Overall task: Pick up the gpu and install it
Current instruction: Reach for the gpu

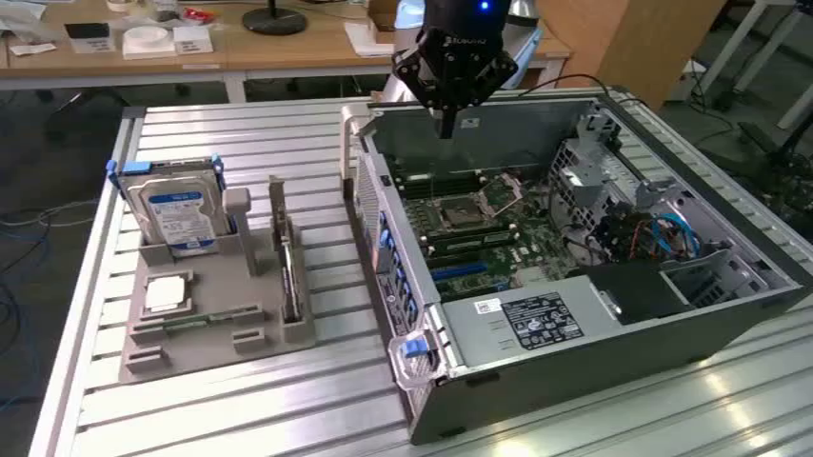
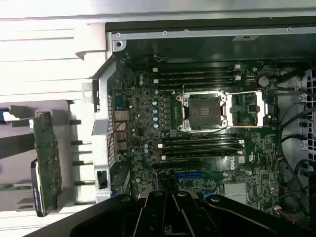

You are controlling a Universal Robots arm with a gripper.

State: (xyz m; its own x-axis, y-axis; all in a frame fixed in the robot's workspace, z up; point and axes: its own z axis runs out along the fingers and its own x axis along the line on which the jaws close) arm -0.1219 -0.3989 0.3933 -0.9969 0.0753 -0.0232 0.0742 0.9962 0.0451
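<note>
While the gripper (image 1: 446,129) is held closed and empty above the open computer case (image 1: 597,376), the gpu (image 1: 291,281) is seated edge-on in the grey holder (image 1: 204,328), well apart from the gripper, on the exterior view's left.

A robotics lab: an open computer case (image 1: 635,343) sits on a slatted metal table (image 1: 254,133), a robot arm (image 1: 458,19) hangs above the case, and wooden desks (image 1: 286,52) with papers stand behind it.
</note>
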